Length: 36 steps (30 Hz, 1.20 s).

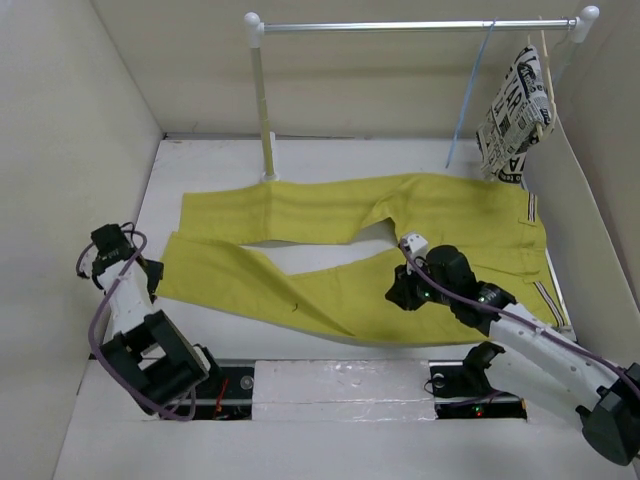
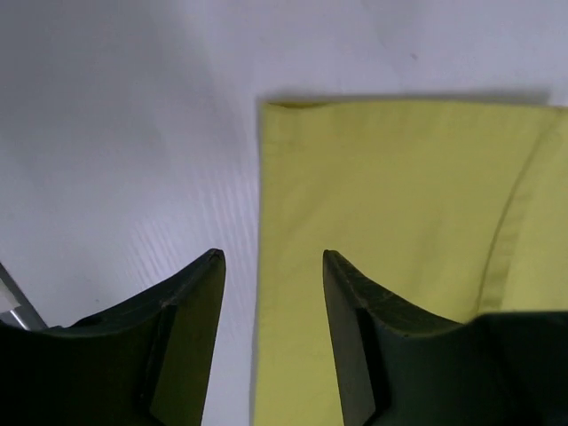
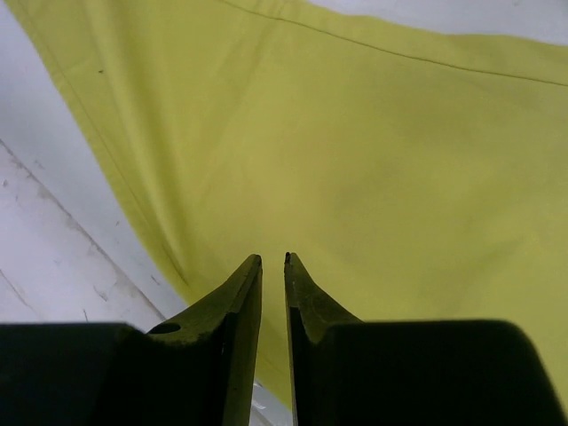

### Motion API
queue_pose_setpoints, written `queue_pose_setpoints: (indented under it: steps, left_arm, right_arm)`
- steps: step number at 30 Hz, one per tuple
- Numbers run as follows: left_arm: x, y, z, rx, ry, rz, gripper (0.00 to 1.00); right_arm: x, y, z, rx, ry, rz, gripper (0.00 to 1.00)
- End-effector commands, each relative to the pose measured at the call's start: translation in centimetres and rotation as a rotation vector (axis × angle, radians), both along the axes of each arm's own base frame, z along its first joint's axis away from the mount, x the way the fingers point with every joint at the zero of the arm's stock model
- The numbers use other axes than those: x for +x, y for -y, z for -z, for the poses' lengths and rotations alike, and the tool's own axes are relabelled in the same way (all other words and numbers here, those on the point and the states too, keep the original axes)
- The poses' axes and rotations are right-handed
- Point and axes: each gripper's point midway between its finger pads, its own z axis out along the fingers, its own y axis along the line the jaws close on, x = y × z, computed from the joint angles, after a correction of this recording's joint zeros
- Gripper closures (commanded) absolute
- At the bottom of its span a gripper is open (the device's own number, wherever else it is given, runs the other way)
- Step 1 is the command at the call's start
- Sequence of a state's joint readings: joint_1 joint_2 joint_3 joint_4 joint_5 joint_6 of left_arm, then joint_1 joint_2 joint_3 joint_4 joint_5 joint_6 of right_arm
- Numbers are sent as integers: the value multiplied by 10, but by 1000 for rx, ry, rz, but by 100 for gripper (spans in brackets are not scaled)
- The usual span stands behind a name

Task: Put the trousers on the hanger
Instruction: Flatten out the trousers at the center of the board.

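Observation:
The yellow trousers (image 1: 300,212) lie spread flat on the white table, waist at the right with striped trim bands, legs pointing left. The light-blue hanger (image 1: 470,95) hangs from the rail at the back right. My left gripper (image 1: 152,279) is at the cuff of the near leg. In the left wrist view it (image 2: 271,257) stands open, straddling the edge of the trousers (image 2: 390,195), one finger over bare table. My right gripper (image 1: 396,295) hovers over the near leg by the crotch. Its jaws (image 3: 272,257) are a narrow slit apart above the trousers (image 3: 355,133), with no fabric between them.
A metal rail (image 1: 420,25) on a white post (image 1: 262,100) spans the back. A black-and-white newspaper-print cloth (image 1: 515,110) hangs at its right end. Cream walls close in the table on the left, back and right. The arm bases sit along the near edge.

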<state>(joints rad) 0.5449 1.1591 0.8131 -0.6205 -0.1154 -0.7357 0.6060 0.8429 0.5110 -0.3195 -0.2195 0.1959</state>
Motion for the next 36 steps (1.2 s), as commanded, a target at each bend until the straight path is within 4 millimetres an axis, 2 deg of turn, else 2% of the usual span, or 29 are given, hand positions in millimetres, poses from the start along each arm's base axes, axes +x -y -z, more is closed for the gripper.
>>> queue_pose_setpoints:
  steps: [1, 4, 8, 11, 18, 22, 24, 25, 26, 27, 31, 35, 36]
  left_arm:
    - [-9, -10, 18, -103, 1, -88, 56]
    - [-14, -19, 39, -109, -26, -116, 52]
    - [-16, -27, 43, -63, -37, -108, 50]
    - [-14, -25, 48, -50, -52, -92, 50]
    - [-17, -16, 90, -99, -139, -72, 51]
    - [-11, -13, 101, -96, -145, -37, 54]
    - [-10, -10, 107, -113, -147, -26, 57]
    - [-5, -9, 106, -117, -122, -7, 70]
    - [-5, -9, 106, -115, -124, 2, 70]
    - [-3, -9, 105, -118, -116, 13, 80]
    - [4, -9, 99, -114, -90, 50, 100]
    - [8, -10, 85, -92, -70, 76, 100]
    - [15, -9, 72, -62, -36, 97, 100]
  right_arm:
    - [1, -11, -15, 25, 61, -11, 77]
    - [-3, -20, -22, 47, 65, -59, 77]
    - [-5, -23, -31, 31, 75, -108, 77]
    - [-3, -24, -35, 22, 84, -119, 77]
    - [0, -32, -57, 58, 101, -131, 77]
    - [2, -32, -60, 67, 101, -115, 77]
    - [0, -34, -60, 73, 93, -116, 78]
    - [-1, -34, -56, 66, 84, -109, 78]
    - [-1, -34, -56, 66, 84, -109, 78]
    - [-1, -33, -55, 61, 81, -96, 78]
    - [2, -25, -54, 46, 89, -51, 77]
    - [1, -10, -47, -7, 68, -3, 71]
    - [0, -6, -47, -15, 71, 5, 71]
